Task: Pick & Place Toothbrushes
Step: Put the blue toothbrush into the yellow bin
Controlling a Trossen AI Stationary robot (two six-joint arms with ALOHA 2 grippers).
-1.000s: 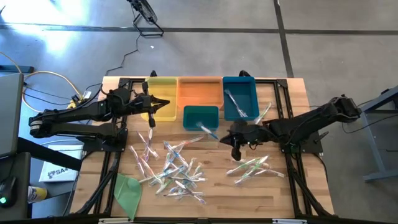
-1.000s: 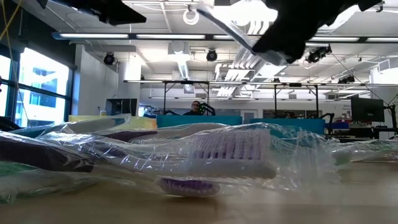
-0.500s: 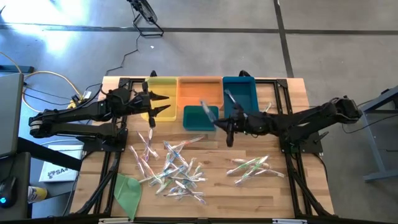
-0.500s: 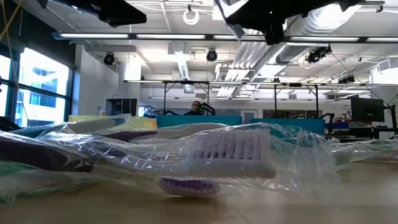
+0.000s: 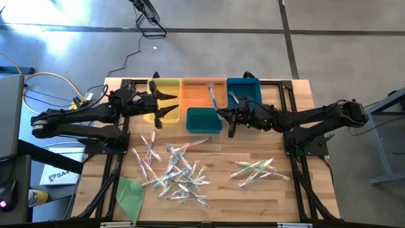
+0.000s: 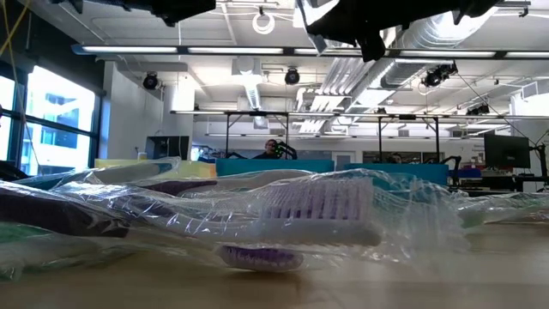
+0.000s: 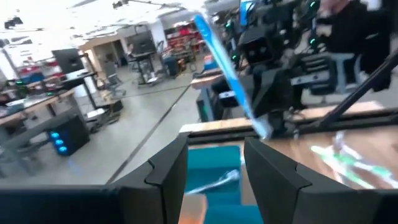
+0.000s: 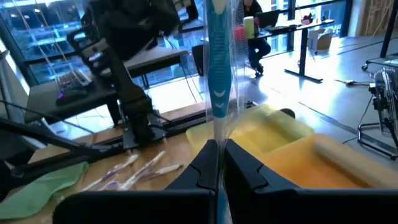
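A yellow bin [image 5: 166, 95], an orange bin [image 5: 201, 93] and a blue bin [image 5: 245, 96] line the bench's [image 5: 304, 101] far edge, a smaller teal bin [image 5: 204, 120] just before them. A green sheet [image 5: 130, 194] lies near its front-left corner.

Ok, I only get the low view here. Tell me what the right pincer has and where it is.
Observer: The right pincer is shut on a blue wrapped toothbrush.
Operator: Give me its position.
Observer: From above, it hangs beside the small teal bin, the toothbrush reaching over the orange bin.
Operator: Now the left one.
Observer: The left pincer is open and empty, over the yellow bin.
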